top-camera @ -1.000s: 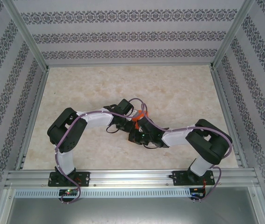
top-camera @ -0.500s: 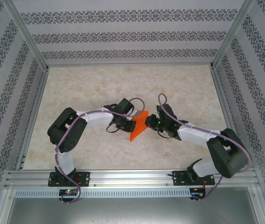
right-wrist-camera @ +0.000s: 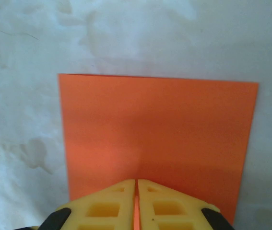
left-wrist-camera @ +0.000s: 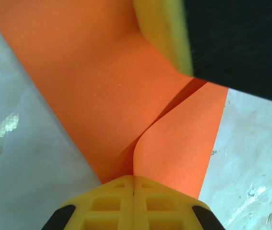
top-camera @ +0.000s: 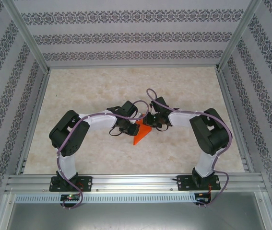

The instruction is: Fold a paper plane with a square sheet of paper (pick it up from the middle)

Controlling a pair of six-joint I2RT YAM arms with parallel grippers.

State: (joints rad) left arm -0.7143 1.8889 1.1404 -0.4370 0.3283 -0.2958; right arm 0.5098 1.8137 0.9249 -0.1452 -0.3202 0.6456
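Left wrist: left fingers pinch orange paper (left-wrist-camera: 102, 96).

A pale, marbled table (top-camera: 183, 91) is seen, bounded by a metal rail (top-camera: 136, 181) at its near edge and patterned walls (top-camera: 136, 36) on the other sides. Faint stains (right-wrist-camera: 35, 151) are seen on its surface. Whether the sheet of paper (top-camera: 140, 135) rests on it cannot be told.
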